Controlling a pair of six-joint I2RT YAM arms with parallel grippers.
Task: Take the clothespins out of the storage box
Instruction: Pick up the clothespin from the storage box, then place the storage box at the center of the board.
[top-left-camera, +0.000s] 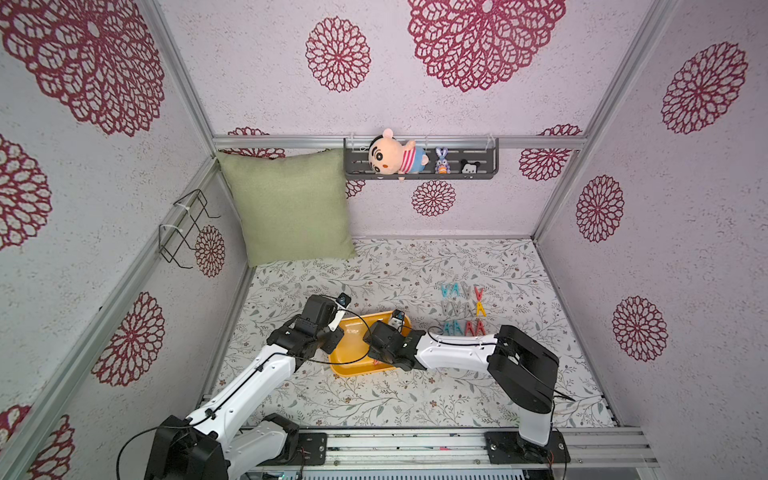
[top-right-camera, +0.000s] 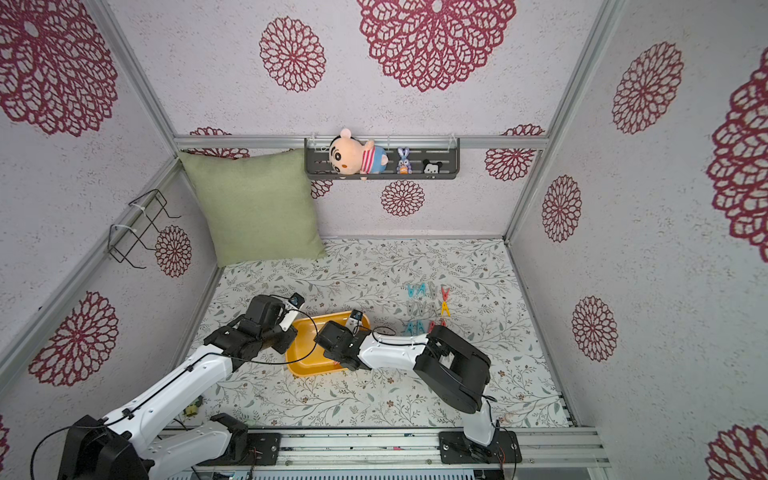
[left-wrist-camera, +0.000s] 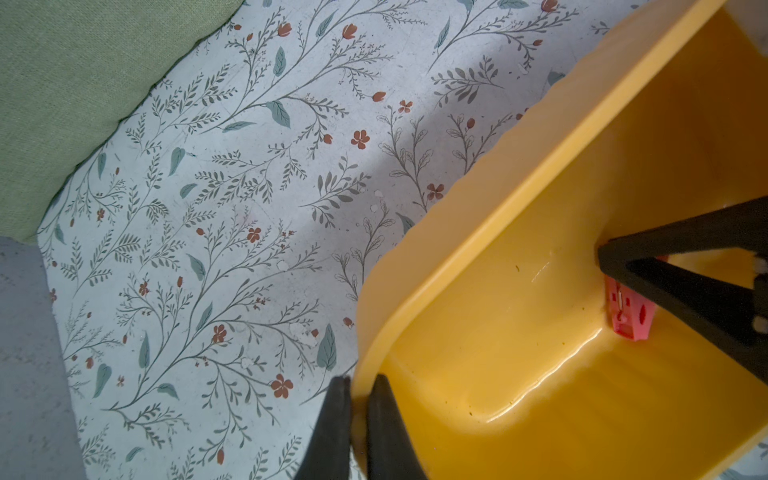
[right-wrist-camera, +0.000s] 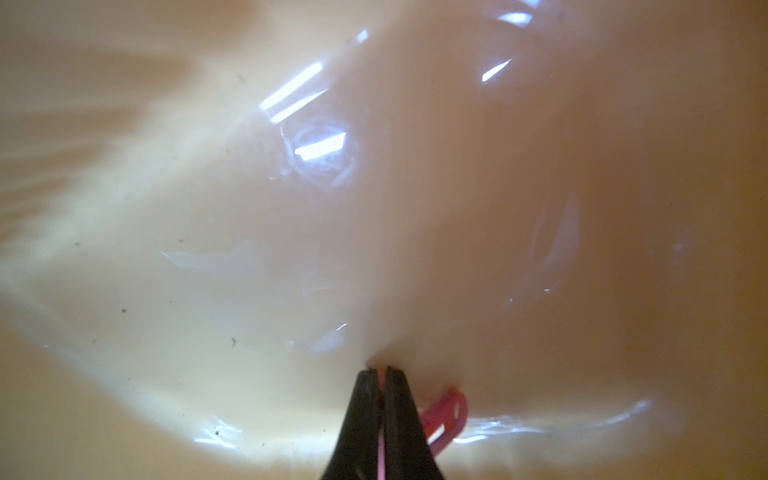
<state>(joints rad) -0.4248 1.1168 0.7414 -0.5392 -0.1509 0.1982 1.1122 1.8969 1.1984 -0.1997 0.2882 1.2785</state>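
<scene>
My left gripper (left-wrist-camera: 359, 392) pinches the yellow storage box (left-wrist-camera: 490, 216) by its rim. My right gripper (right-wrist-camera: 382, 371) is clamped on a red clothespin (left-wrist-camera: 628, 316) inside it. Other clothespins (top-left-camera: 463, 309) lie in rows on the table (top-left-camera: 374, 399) nearby.

Pale rosette-patterned walls (top-left-camera: 270, 62), floral floor (top-left-camera: 415, 257), green cushion (top-left-camera: 286, 203), dark shelf (top-left-camera: 486, 166) with perhaps plush toys (top-left-camera: 395, 156)

Free: counter (top-left-camera: 374, 270) bare between cushion (top-left-camera: 286, 208) and storage box (top-left-camera: 347, 371), and along the near edge.
Blocked: left arm (top-left-camera: 249, 386) and right arm (top-left-camera: 453, 351) crowd the box; clothespins (top-left-camera: 463, 309) in rows beside it.
</scene>
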